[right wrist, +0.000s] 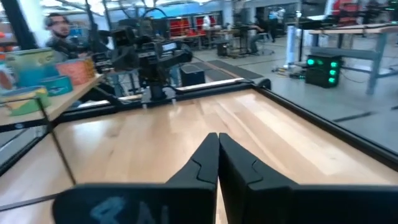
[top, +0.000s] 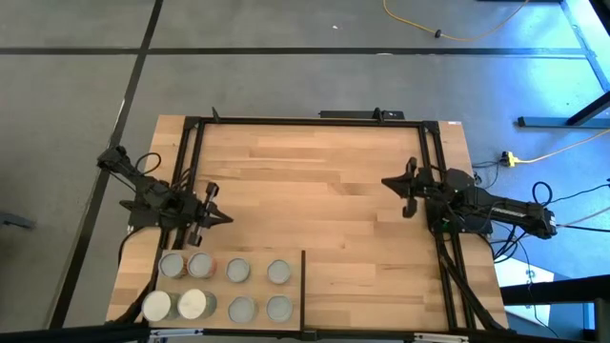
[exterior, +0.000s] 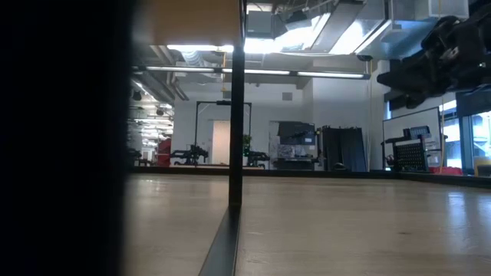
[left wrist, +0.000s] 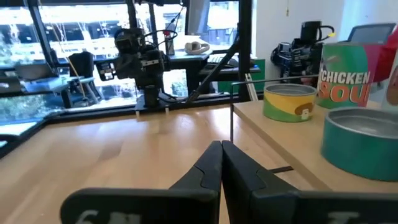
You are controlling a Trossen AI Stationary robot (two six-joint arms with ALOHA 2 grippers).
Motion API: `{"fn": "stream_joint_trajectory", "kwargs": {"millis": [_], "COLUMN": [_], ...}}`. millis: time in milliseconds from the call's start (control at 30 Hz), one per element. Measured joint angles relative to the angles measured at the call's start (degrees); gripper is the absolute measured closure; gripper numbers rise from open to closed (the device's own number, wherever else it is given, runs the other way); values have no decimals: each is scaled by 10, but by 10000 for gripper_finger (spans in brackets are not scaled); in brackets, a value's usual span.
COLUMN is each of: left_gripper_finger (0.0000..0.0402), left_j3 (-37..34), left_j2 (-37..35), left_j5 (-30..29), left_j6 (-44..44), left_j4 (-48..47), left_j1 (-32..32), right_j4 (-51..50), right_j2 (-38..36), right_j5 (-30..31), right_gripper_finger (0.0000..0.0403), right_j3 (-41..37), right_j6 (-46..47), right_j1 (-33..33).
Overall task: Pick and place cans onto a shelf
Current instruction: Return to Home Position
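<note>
Nearest item: black upright edge (exterior: 236,115) of the shelf, rising close in front of the low camera, with its dark base strip running toward the lens.
Shelf: pale board (top: 257,286) at the near-left corner of the table (top: 334,191), bounded on its right by the thin black upright.
Cans: eight cans (top: 238,272) stand on the shelf in two rows of four; the two at the left of the near row show wider whitish tops, the rest silver-grey tops. In the left wrist view a green and yellow can (left wrist: 289,102), a "Chicken Soup" can (left wrist: 348,73) and a teal can (left wrist: 360,142) stand upright on the board.
Table away from shelf: no can visible on the bare planks in any view.
Left gripper (top: 217,217): fingers pressed together, holding nothing, raised just beyond the far-left corner of the can group.
Right gripper (top: 405,191): fingers pressed together, holding nothing, over the right side of the table, well apart from the shelf.
Task status (judgement): all visible cans appear placed; both arms look parked.
Procedure if a further can is supplied: spread the fingers fully before descent; approach from above, centred on the can; close on the side wall, not the rim.
Placement: lower vertically into a free spot; keep clear of neighbouring cans and the upright.
Hazard: spacing in the left column is tight; a sideways approach could topple a can.
</note>
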Motion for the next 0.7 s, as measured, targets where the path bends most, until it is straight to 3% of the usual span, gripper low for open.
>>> {"fn": "stream_joint_trajectory", "kwargs": {"millis": [533, 700], "left_gripper_finger": [401, 401], "left_j3": [0, 0], "left_j2": [2, 2], "left_j5": [-1, -1], "left_j6": [31, 25], "left_j4": [0, -1], "left_j1": [0, 0], "right_j4": [-4, -4], "right_j2": [0, 0], "right_j5": [15, 16], "right_gripper_finger": [394, 390], "right_j3": [0, 0], "right_j6": [-36, 15], "right_j1": [0, 0]}}
